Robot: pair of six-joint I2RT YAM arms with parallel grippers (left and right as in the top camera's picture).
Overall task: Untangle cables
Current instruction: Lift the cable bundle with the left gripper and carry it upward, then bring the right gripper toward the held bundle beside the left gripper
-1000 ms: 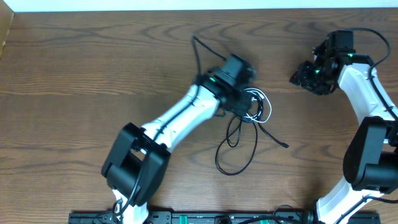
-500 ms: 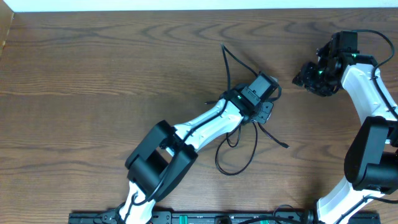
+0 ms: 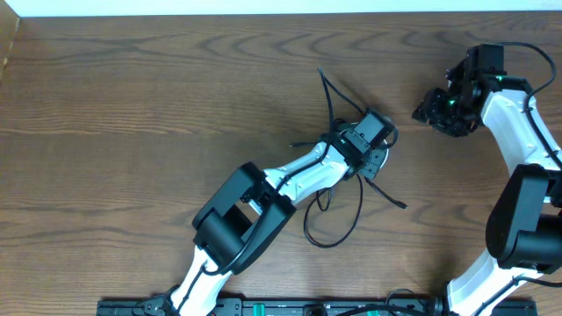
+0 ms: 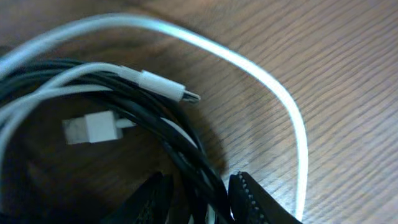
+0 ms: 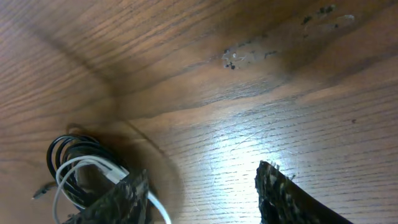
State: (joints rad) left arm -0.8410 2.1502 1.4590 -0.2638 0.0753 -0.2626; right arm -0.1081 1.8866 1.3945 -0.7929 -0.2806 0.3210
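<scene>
black cables lying between the left fingers

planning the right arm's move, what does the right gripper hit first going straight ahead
Probably the bare brown wooden table. Seen from the right gripper, the coiled black and white cables sit off to one side.

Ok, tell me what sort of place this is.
Most likely a robotics lab or test bench rather than a home. A robot left arm and right arm stand at a wooden table, and the work set out is a tangle of cables.
</scene>
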